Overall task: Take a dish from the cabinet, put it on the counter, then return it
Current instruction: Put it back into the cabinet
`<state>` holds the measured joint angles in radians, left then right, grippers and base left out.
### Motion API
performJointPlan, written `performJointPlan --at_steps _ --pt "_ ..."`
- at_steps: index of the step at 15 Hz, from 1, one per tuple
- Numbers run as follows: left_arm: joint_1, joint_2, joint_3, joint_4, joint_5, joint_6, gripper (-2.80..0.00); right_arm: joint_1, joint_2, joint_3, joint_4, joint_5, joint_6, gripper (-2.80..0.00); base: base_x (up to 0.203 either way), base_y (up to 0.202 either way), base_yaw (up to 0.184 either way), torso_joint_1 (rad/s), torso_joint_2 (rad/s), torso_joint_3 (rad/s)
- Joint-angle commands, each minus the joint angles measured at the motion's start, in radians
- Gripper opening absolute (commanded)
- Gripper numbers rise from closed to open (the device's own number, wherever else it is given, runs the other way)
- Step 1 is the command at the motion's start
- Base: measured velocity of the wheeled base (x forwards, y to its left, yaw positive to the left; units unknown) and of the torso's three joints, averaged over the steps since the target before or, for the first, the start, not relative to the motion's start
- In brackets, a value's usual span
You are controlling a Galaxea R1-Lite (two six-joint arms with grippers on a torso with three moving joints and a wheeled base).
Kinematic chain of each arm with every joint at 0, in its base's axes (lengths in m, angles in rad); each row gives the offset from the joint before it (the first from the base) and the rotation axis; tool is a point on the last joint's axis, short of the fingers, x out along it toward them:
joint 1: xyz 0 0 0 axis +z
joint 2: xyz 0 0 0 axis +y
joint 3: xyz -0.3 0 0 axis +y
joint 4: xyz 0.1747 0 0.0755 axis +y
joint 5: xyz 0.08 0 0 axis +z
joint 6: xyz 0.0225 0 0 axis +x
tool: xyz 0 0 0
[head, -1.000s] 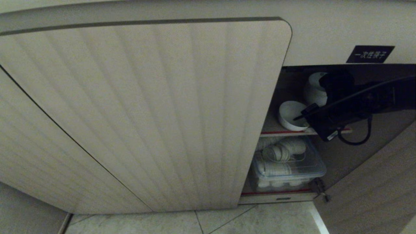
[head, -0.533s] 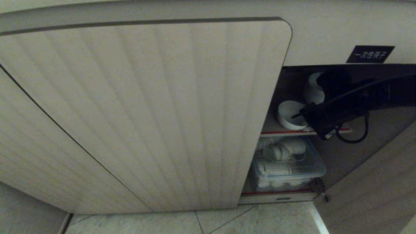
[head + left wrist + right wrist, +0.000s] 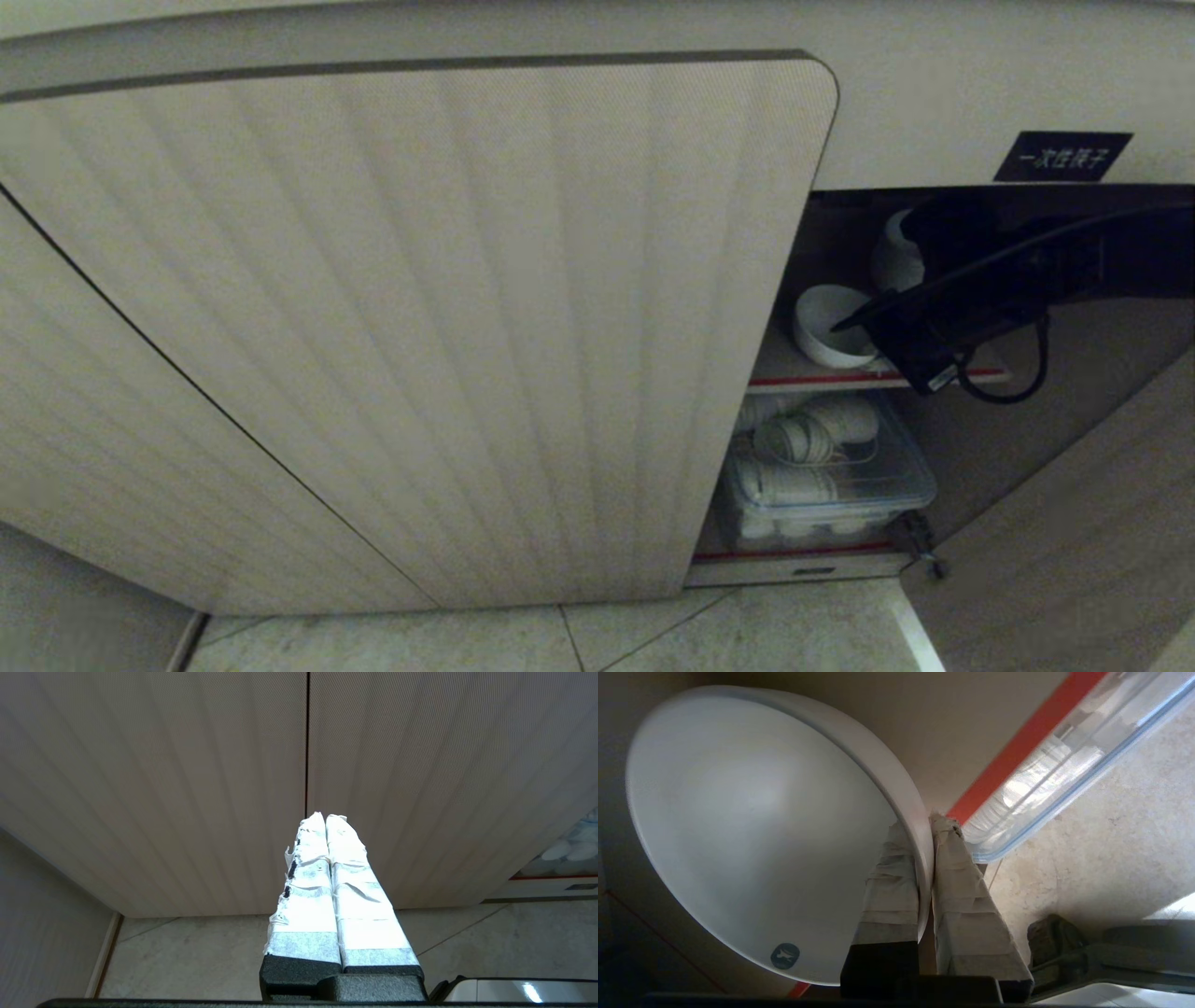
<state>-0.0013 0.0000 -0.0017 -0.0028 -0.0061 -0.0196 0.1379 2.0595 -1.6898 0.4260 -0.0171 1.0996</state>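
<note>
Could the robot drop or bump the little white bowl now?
Maybe. The right gripper pinches only the thin rim of the white bowl, one finger inside and one outside, so the smooth bowl could tilt or slip out. The bowl is already inside the cabinet over the red-edged shelf, close to the ribbed door, so it might knock the door edge going further in. A plastic box of dishes sits below if it falls.
</note>
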Motion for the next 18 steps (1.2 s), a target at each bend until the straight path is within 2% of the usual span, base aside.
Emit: performJointPlan --at_steps 1,10,18 --pt "0.000 0.000 0.000 0.000 0.000 0.000 -2.80 0.000 0.025 -0.035 0.015 0.000 0.006 -2.80 0.000 0.000 0.000 0.000 0.00 0.000" --pt "0.001 0.000 0.000 0.000 0.001 0.000 -2.80 0.002 0.079 -0.147 0.102 0.000 0.007 -2.80 0.000 0.000 0.000 0.000 0.00 0.000" --pt "0.000 0.000 0.000 0.000 0.000 0.000 -2.80 0.002 0.092 -0.181 0.120 0.011 0.008 -2.80 0.000 0.000 0.000 0.000 0.00 0.000"
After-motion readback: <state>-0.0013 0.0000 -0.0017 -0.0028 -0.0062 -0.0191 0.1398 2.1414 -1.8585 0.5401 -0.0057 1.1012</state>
